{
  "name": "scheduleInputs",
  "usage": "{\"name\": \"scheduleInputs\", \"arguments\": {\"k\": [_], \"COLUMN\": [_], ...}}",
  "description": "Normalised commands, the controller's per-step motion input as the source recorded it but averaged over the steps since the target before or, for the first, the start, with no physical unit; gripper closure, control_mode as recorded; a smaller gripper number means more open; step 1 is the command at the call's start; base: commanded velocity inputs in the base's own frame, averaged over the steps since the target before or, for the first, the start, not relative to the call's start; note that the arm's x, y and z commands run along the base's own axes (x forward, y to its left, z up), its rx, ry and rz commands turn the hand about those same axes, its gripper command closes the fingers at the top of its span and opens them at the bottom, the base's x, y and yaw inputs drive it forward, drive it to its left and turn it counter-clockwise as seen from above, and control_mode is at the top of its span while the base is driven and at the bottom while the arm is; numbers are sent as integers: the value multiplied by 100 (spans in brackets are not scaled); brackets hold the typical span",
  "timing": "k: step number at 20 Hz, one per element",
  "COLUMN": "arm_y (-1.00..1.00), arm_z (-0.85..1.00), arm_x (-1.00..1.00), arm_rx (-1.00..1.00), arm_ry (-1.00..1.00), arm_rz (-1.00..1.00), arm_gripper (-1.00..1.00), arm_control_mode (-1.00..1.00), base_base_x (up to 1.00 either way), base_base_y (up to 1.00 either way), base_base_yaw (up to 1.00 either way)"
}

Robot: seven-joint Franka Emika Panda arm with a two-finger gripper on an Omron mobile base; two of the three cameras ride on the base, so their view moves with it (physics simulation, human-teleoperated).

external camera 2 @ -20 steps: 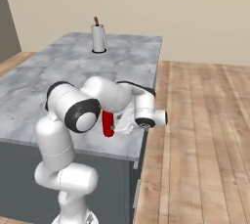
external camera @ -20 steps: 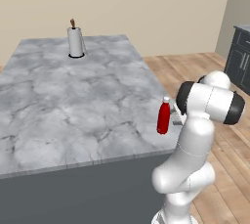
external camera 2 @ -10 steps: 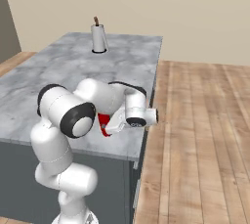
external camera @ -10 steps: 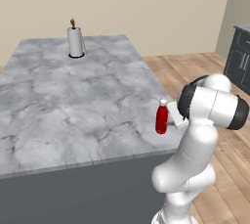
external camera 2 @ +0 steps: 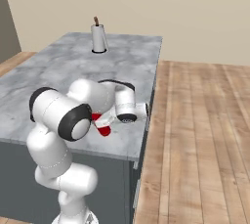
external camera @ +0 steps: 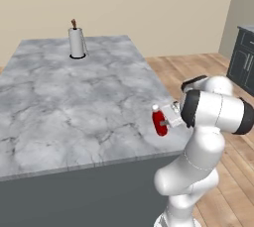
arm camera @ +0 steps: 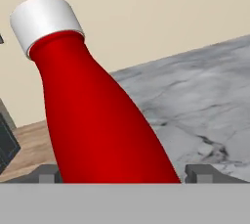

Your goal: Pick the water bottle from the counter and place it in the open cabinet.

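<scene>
The water bottle (external camera: 159, 122), glossy red with a white cap, stands tilted on the near right corner of the marble counter (external camera: 74, 102). My gripper (external camera: 167, 118) is shut on its body from the right side. From the right base view the bottle (external camera 2: 102, 123) shows partly behind my forearm, with the gripper (external camera 2: 108, 120) on it. In the hand view the bottle (arm camera: 97, 115) leans left between my fingertips (arm camera: 48, 173), cap at the upper left, and the gripper (arm camera: 124, 173) sits low on its body. The open cabinet is out of view.
A white paper-towel roll (external camera: 76, 42) on a holder stands at the counter's far end. Dark base cabinets (external camera: 244, 58) stand at the far right. Wooden floor (external camera 2: 195, 135) runs along the counter's right side.
The arm has folded and rolled its wrist. The bottle has gone from upright to tilted and shifted slightly inward on the counter's corner, now between the gripper's fingers.
</scene>
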Motion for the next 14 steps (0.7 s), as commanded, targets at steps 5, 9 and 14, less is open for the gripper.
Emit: {"name": "scheduleInputs", "arguments": {"k": [5, 9, 14], "arm_y": [29, -5, -3], "arm_z": [-2, 28, 70], "arm_x": [12, -8, -53], "arm_rx": [3, 15, 16], "arm_ry": [30, 17, 2], "arm_rz": [0, 0, 1], "arm_gripper": [100, 100, 100], "arm_control_mode": [-100, -100, -100], "base_base_x": [0, 0, 0], "base_base_y": [0, 0, 0], "base_base_yaw": [0, 0, 0]}}
